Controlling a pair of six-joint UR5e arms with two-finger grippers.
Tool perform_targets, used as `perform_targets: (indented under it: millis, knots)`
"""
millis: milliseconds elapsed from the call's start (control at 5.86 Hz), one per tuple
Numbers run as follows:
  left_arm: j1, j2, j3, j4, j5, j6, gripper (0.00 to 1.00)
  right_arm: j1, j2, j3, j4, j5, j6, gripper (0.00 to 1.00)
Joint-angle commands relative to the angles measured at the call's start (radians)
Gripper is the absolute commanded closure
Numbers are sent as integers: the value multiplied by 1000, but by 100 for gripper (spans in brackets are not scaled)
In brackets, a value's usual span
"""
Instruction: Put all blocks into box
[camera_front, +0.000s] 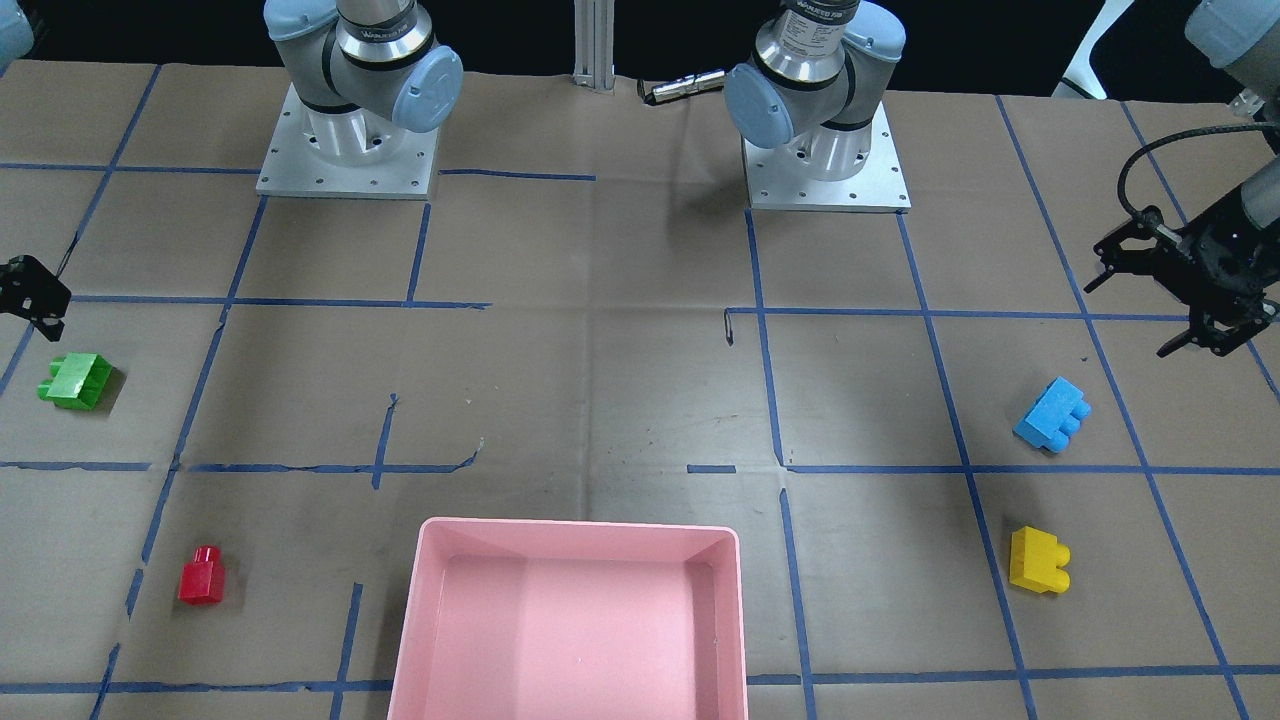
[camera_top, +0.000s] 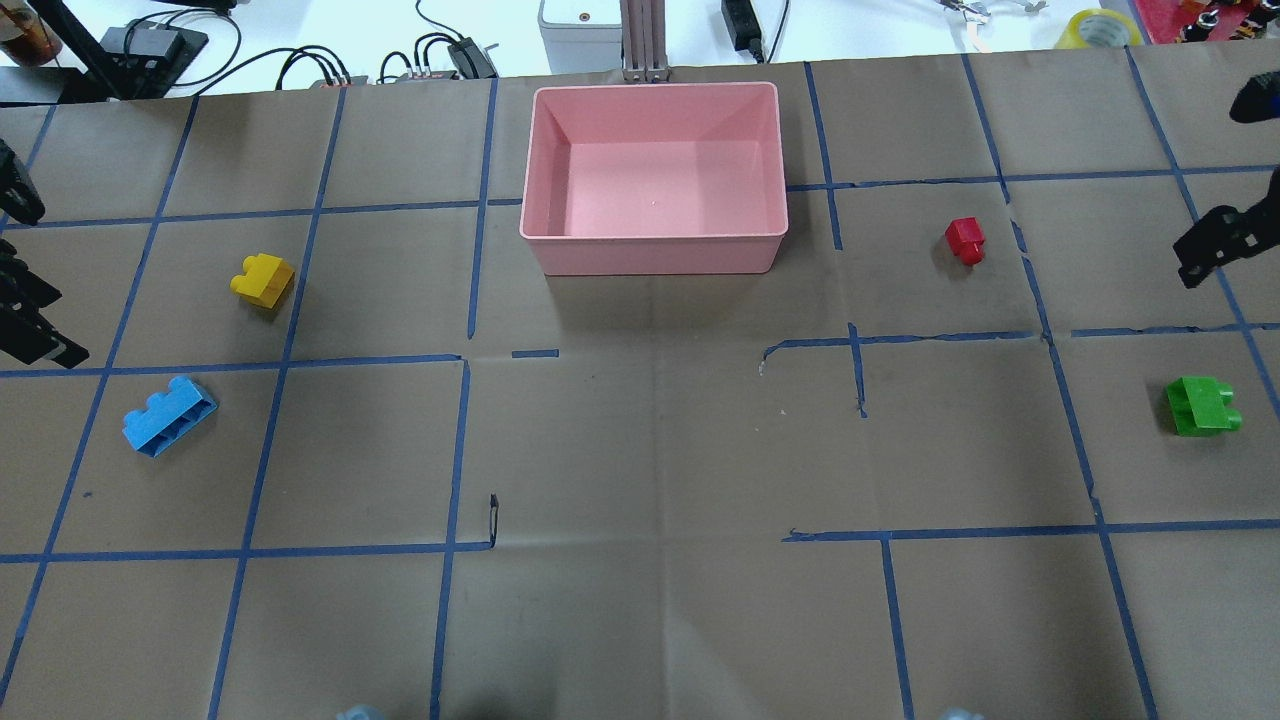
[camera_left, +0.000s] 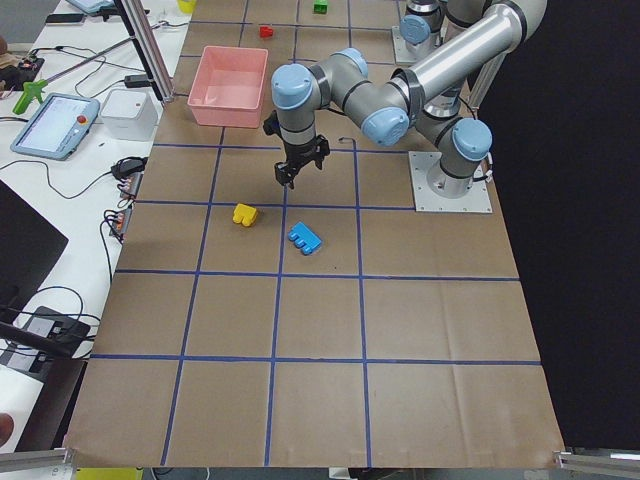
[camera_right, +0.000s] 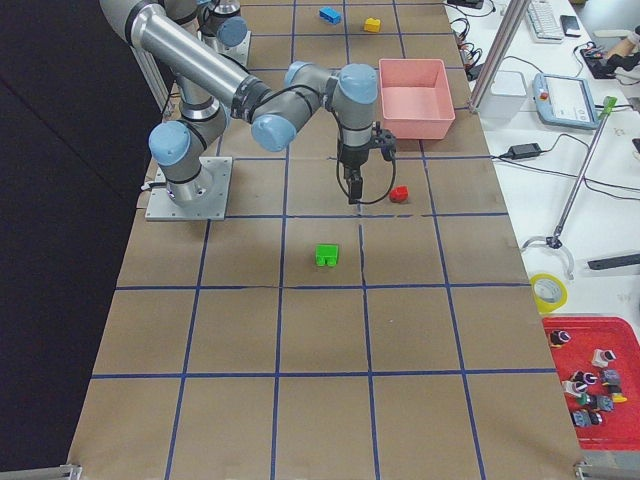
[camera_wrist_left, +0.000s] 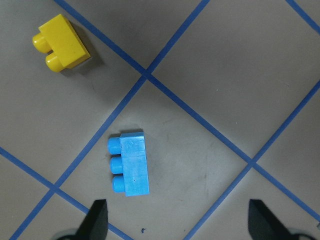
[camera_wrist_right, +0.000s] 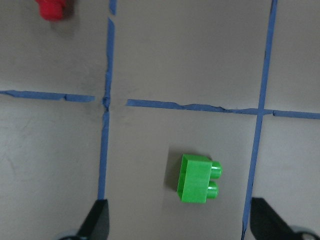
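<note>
The pink box (camera_top: 650, 254) stands empty at the table's far middle. The yellow block (camera_top: 263, 279) and the blue block (camera_top: 168, 416) lie on the robot's left, the red block (camera_top: 966, 240) and the green block (camera_top: 1200, 405) on its right. My left gripper (camera_wrist_left: 180, 222) is open and empty, hovering above the table beside the blue block (camera_wrist_left: 131, 163), with the yellow block (camera_wrist_left: 60, 42) farther off. My right gripper (camera_wrist_right: 181, 222) is open and empty above the table near the green block (camera_wrist_right: 197, 179); the red block (camera_wrist_right: 51, 8) is at that view's top edge.
The table is covered in brown paper with a blue tape grid. The two arm bases (camera_front: 348, 150) (camera_front: 825, 160) stand at the robot's edge. Cables, a grey device (camera_top: 580, 22) and a tape roll (camera_top: 1100, 25) lie beyond the far edge.
</note>
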Motion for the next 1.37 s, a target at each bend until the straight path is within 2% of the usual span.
perform_targets:
  millis: [0,171,341,512,854,1195]
  knots:
    - [19,-89,-47,165,3,19,3,-106,48,116,-141,56,-24,1]
    - [42,-143,-106,280,4,20,3,-113,104,129,-214,57,-48,1]
    - [45,-177,-162,399,6,23,2,-164,159,178,-338,59,-77,1]
    - [52,-201,-211,455,3,22,2,-182,183,211,-382,59,-82,1]
    - [55,-252,-269,592,3,23,3,-183,200,221,-393,59,-82,1]
    - [56,-274,-297,609,6,26,3,-183,230,219,-393,59,-88,1]
